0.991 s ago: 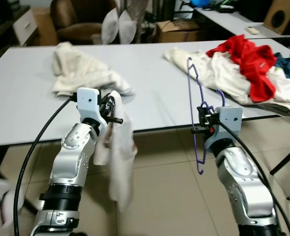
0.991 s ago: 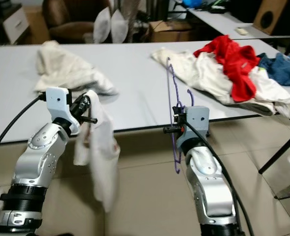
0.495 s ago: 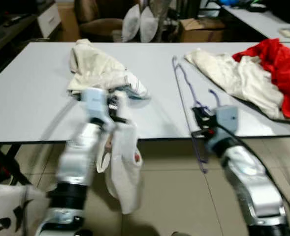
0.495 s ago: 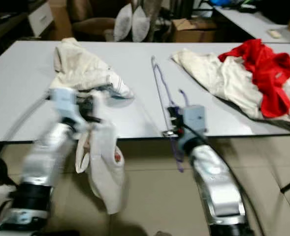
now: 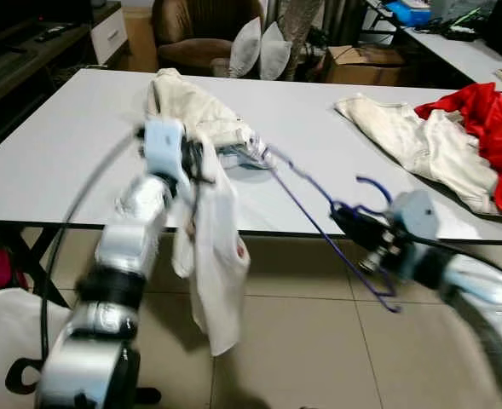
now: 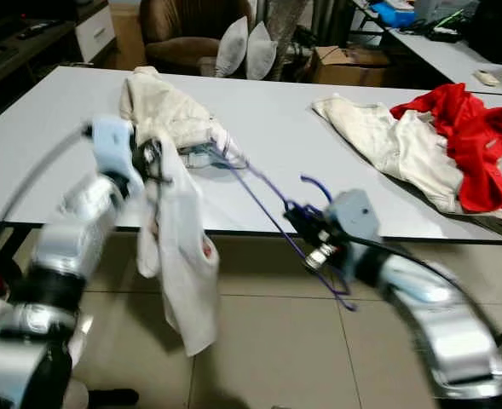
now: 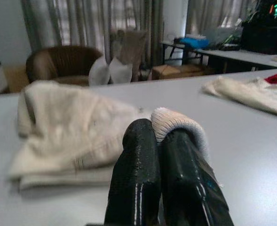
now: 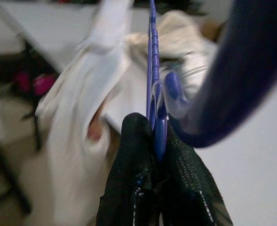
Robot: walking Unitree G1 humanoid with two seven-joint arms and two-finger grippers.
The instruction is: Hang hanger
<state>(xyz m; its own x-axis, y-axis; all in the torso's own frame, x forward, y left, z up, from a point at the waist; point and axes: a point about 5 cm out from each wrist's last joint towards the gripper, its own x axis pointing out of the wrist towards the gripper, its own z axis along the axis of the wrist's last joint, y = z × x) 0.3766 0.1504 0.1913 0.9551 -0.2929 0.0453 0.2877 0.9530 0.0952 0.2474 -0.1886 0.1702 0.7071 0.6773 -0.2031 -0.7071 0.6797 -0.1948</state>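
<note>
1. Purple hanger point(image 5: 319, 223) tilting diagonally in front of the table point(image 5: 54, 162) edge, upper end reaching toward the shirt point(image 5: 216, 256).
2. Pinching the hanger near its hook: right gripper point(image 5: 353, 228), fingers point(image 8: 143, 188) pressed together on the purple wire.
3. Clamping the shirt's ribbed collar point(image 7: 176, 120): left gripper point(image 5: 201, 162), fingers point(image 7: 138, 169) closed tight, held above the table edge.
4. Hanging below the left gripper toward the floor point(image 5: 302, 358): white shirt, limp.
5. Lying on the table: cream pile point(image 5: 191, 106) behind the left gripper; white point(image 5: 404, 136) and red clothes point(image 5: 489, 119) to the right.
6. Blurring both arms.
</note>
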